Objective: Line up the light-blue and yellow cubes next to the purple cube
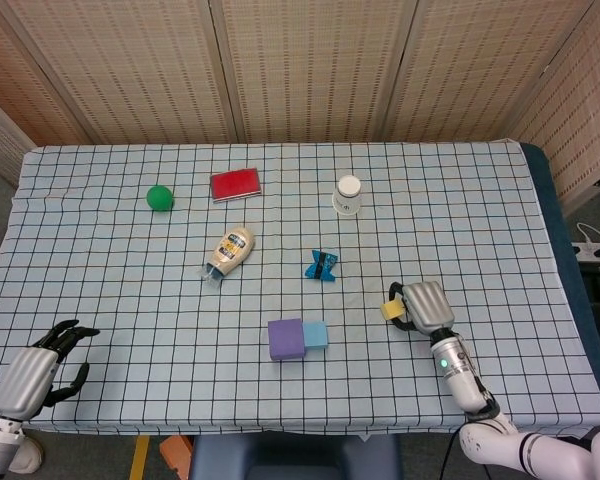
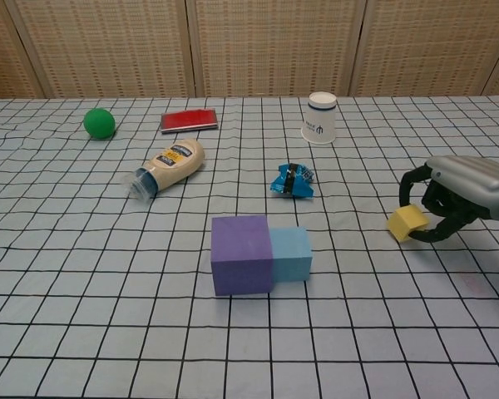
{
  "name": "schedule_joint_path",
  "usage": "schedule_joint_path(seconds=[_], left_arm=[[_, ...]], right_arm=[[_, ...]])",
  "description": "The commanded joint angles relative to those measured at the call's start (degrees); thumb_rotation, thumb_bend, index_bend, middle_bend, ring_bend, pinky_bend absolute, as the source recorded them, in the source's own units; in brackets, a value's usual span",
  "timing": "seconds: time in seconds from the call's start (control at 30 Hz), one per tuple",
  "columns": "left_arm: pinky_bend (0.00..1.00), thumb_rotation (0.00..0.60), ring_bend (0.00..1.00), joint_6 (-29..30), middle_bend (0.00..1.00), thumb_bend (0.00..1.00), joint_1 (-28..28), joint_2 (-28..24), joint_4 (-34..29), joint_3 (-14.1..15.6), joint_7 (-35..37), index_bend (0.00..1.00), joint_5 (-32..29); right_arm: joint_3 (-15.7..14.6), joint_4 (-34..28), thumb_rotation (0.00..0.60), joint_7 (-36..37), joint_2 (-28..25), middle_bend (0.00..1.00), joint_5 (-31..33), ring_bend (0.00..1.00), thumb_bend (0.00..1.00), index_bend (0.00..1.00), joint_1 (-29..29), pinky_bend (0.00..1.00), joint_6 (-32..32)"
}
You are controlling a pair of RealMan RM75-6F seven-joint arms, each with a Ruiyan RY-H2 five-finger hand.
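Here your right hand sits toward the worktop's front right corner, back of the hand up, with its dark fingers curled round the small yellow foam cube, which it holds tilted. The forearm runs back from it toward the front edge. Your left hand lies at the front left corner, fingers spread apart and holding nothing.

The large purple foam cube stands near the middle of the front edge, and the smaller light-blue foam cube touches its right face. The yellow cube is well apart from that pair, further toward the right edge.

Only the head view shows your left hand; the chest view leaves it out of frame. The chest view, in turn, shows the fingers hooked under and over the yellow cube, which the head view also shows, beyond the back of the hand. The cube is not clear of the checked cloth.

Further back lie a green ball, a flat red box, an upturned white paper cup, a cream squeeze bottle on its side and a crumpled blue wrapper. The bottle's label is too small to read.
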State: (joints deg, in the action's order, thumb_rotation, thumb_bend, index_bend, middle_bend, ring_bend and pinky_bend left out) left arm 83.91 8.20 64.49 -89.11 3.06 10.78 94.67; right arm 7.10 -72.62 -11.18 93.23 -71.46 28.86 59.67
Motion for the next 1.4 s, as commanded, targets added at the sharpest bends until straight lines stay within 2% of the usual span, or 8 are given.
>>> schedule_joint_path(seconds=[0.03,0.3,0.47,0.63,0.97,1.4], left_arm=[[0.4,0.6,0.14,-0.02,0.28,0.5,0.01,0.0,-0.02,0.03,0.03,0.27,0.02],[0.4,0.6,0.14,0.07,0.28,0.5,0.0,-0.1,-0.11,0.06,0.15,0.27,0.13],[0.4,0.6,0.14,0.09,0.28,0.5,0.0,-0.19,-0.15,0.04,0.38,0.27,0.07],[0.4,0.6,0.14,0.08,0.28,0.5,0.01,-0.22,-0.16,0.03,0.45,0.27,0.04],[0.4,0.6,0.14,0.0,0.28,0.5,0.06,-0.19,-0.13,0.1,0.37,0.27,0.18],[0.4,0.6,0.14,-0.08,0.29,0.5,0.08,-0.17,-0.09,0.11,0.29,0.27,0.11]], right_arm=[[-0.21,-2.62,0.6,0.11,-0.67,0.9,-0.83,0.84,0.13,0.6,-0.3,1.0,0.81],[-1.11,-10.2,0.6,-1.92,-1.78,0.9,-0.91,0.84,0.13,0.6,-0.45,1.0,0.58],[-1.53,-12.1,0.6,-2.78,-1.26,0.9,-0.49,0.84,0.13,0.6,-0.42,1.0,0.23],[-1.56,-12.25,0.6,-3.14,-0.68,0.9,0.0,0.84,0.13,0.6,-0.34,1.0,-0.04],[-0.95,-9.81,0.6,-2.62,3.9,0.9,0.96,0.84,0.13,0.6,0.35,1.0,-0.52],[-0.17,-7.29,0.6,-1.96,6.23,0.9,0.64,0.84,0.13,0.6,1.2,1.0,-0.62]])
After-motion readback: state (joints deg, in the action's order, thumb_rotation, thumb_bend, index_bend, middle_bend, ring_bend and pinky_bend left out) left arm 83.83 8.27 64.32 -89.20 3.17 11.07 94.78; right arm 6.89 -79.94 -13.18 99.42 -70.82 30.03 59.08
